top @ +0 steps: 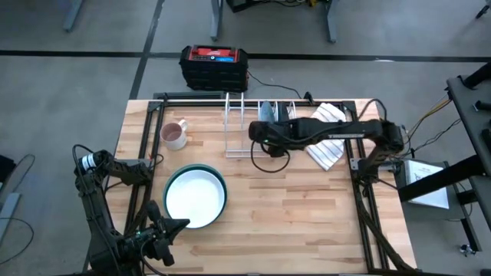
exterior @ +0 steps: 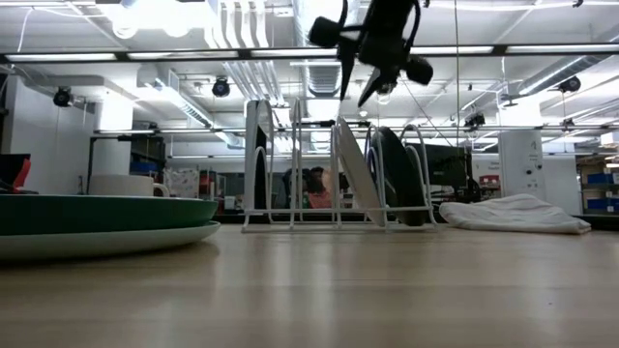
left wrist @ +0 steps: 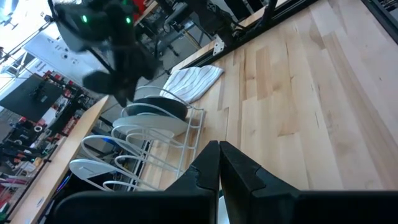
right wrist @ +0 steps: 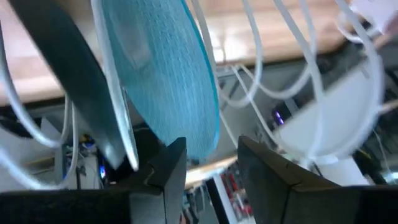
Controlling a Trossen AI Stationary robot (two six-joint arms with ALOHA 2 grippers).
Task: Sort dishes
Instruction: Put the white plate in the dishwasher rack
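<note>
A white wire rack (top: 236, 130) stands at the table's far middle. In its slots stand on edge a white dish (exterior: 259, 159), a light blue plate (right wrist: 161, 74) leaning to one side, and a dark grey plate (exterior: 397, 174). My right gripper (exterior: 360, 87) hangs open just above the rack, over the blue plate, with nothing between its fingers (right wrist: 174, 168). A green-rimmed bowl (top: 196, 195) sits in a pale plate (exterior: 106, 242) at the near left. Beside it my left gripper (left wrist: 219, 168) is shut and holds nothing.
A pinkish mug (top: 175, 135) stands left of the rack. A white striped cloth (top: 326, 138) lies to its right, under my right arm. A black and red box (top: 213, 67) sits beyond the far edge. Bare wood fills the near middle and right.
</note>
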